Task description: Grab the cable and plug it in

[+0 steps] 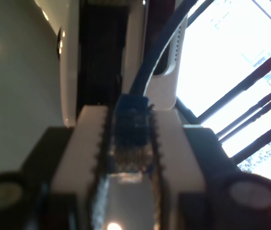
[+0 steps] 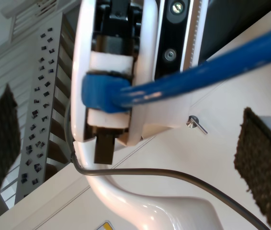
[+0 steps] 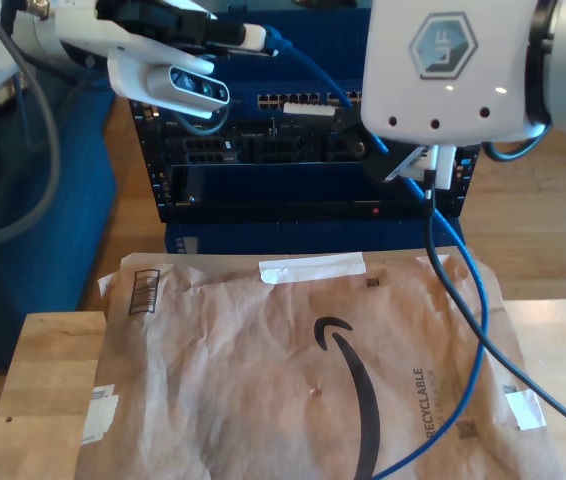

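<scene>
The small plug (image 1: 131,136) at one end of the cable (image 1: 150,62) is clamped between the white toothed jaws of my first gripper (image 1: 130,115), w/ the blue cord leading away from the tips. In the exterior view this gripper (image 3: 253,38) is seen at upper left. My second gripper (image 2: 130,153) is spread wide; its dark pads (image 2: 262,153) are kept well apart, and the cable (image 2: 197,76) is seen passing between them, untouched. In the exterior view it (image 3: 408,165) sits at upper right, in front of a dark equipment rack (image 3: 303,150). From there the cable (image 3: 468,330) is draped down over a brown paper mailer (image 3: 293,370) on a wooden table (image 3: 48,370).
</scene>
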You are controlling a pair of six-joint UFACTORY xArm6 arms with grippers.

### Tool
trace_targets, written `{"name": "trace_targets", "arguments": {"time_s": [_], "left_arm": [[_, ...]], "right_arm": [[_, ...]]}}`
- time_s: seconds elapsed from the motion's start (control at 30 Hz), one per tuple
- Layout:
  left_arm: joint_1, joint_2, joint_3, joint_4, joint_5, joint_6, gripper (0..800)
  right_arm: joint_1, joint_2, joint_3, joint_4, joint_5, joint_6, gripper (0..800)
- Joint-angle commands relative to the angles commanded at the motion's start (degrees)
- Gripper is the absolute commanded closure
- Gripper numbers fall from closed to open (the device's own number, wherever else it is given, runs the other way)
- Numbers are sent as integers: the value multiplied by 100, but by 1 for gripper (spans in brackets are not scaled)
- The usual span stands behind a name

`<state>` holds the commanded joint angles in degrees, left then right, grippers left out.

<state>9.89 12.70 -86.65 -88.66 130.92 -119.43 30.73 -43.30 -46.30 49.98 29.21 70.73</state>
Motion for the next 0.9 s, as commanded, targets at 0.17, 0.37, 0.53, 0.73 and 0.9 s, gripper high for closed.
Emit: {"name": "trace_targets", "arguments": {"time_s": [0.17, 0.37, 0.53, 0.73, 0.9], "left_arm": [[0, 0, 0, -53, 26, 0, 770], [0, 0, 35, -53, 44, 0, 768], [0, 0, 35, -53, 79, 0, 766], [-18, -9, 26, -53, 97, 0, 766], [-26, -9, 35, -53, 114, 0, 764]], "right_arm": [[0, 0, 0, 0, -9, 9, 241], [9, 0, 9, 9, -9, 9, 265], [0, 0, 9, 9, -26, 18, 325], [9, 0, 9, 18, -62, 18, 350], [9, 0, 9, 18, -70, 26, 398]]}}
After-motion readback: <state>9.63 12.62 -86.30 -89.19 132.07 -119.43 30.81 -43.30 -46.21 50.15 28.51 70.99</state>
